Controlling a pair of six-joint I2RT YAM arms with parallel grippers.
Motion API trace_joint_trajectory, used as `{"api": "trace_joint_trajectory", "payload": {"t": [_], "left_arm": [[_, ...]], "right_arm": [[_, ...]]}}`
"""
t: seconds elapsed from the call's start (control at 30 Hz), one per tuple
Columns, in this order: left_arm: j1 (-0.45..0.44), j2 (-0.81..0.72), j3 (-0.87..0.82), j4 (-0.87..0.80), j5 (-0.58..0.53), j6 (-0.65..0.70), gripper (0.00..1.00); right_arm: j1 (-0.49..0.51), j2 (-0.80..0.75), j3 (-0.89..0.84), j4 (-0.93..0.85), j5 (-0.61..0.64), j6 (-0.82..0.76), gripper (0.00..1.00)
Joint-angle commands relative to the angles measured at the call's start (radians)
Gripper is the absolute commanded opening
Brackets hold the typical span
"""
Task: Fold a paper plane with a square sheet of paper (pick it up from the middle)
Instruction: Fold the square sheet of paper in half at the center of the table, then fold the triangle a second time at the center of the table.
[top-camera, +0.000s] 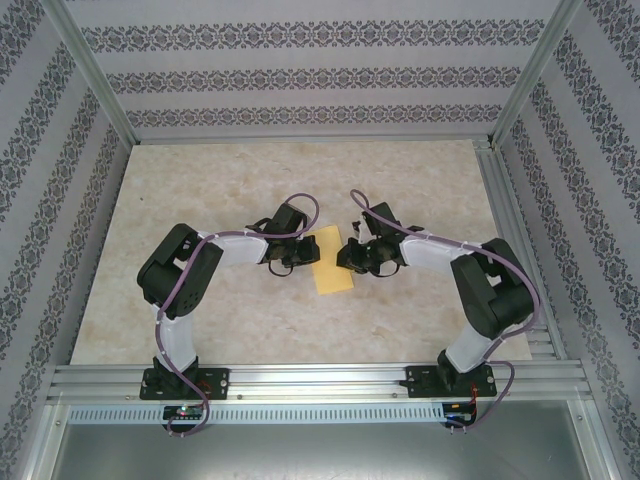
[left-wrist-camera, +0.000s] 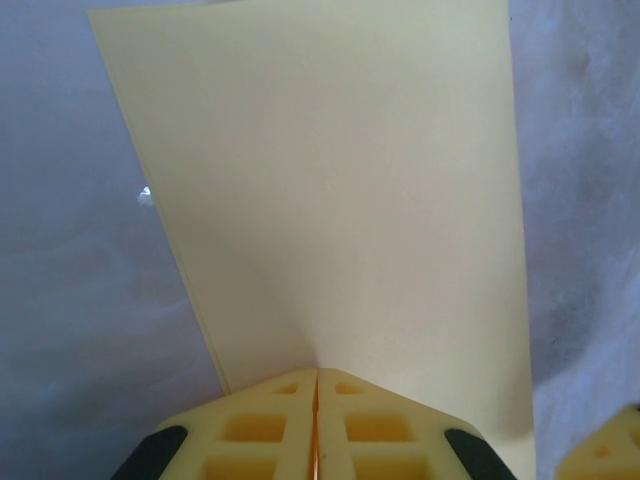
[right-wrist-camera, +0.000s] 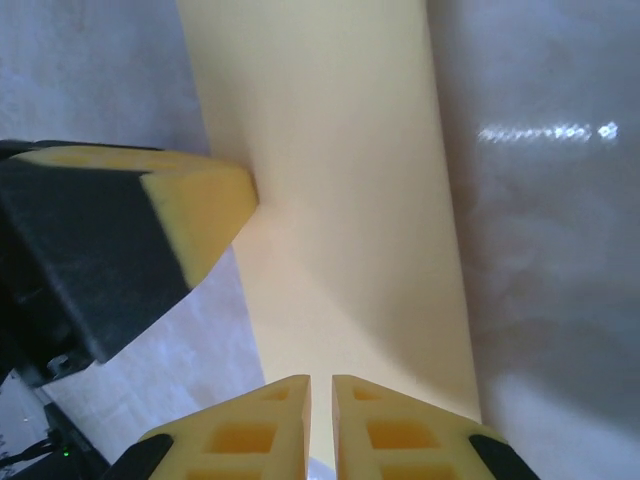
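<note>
The square sheet of paper (top-camera: 333, 264) is a pale yellow folded rectangle on the table between my two grippers. In the left wrist view the paper (left-wrist-camera: 340, 200) spreads away from my left gripper (left-wrist-camera: 317, 372), whose jaws are pressed together on its near edge. My right gripper (right-wrist-camera: 321, 378) stands over the opposite edge of the paper (right-wrist-camera: 340, 180). A narrow gap shows between its jaws, the flat sheet is visible through it, and nothing is pinched. The left gripper's fingertip (right-wrist-camera: 215, 205) touches the sheet's far side.
The beige marbled tabletop (top-camera: 200, 200) is walled by patterned panels and aluminium posts (top-camera: 95, 75). Both arms bend inward from their bases on the near rail (top-camera: 320, 380). The right fingertip (left-wrist-camera: 605, 455) shows at the left wrist view's lower right corner.
</note>
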Motion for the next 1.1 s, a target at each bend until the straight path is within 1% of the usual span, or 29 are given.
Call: {"api": "trace_joint_trajectory", "payload": {"t": [0.0,0.23,0.43,0.53,0.67,0.77,0.93,1.07], "left_arm": [[-0.024,0.021,-0.047,-0.169,-0.047,0.004,0.09],[-0.020,-0.042,0.002,-0.171,-0.012,0.006,0.12],[0.021,-0.070,0.050,-0.116,0.038,-0.011,0.18],[0.034,-0.053,0.086,-0.109,0.058,-0.014,0.20],[0.037,-0.042,0.131,-0.136,0.027,0.004,0.22],[0.037,-0.020,0.157,-0.112,0.052,0.011,0.23],[0.037,0.047,0.211,-0.087,0.082,0.009,0.22],[0.037,0.094,0.256,-0.099,0.081,0.010,0.19]], "right_arm": [[0.006,0.061,0.024,-0.007,0.026,-0.038,0.15],[0.028,0.151,0.077,0.002,-0.014,-0.067,0.15],[0.035,0.207,0.115,0.009,-0.086,-0.129,0.15],[0.030,0.178,0.109,0.010,-0.094,-0.137,0.15],[0.014,0.110,0.090,0.007,-0.097,-0.144,0.16],[0.003,0.076,0.082,-0.004,-0.095,-0.150,0.16],[-0.019,0.043,0.061,0.035,-0.085,-0.115,0.16],[-0.016,0.075,0.066,0.041,-0.090,-0.109,0.16]]}}
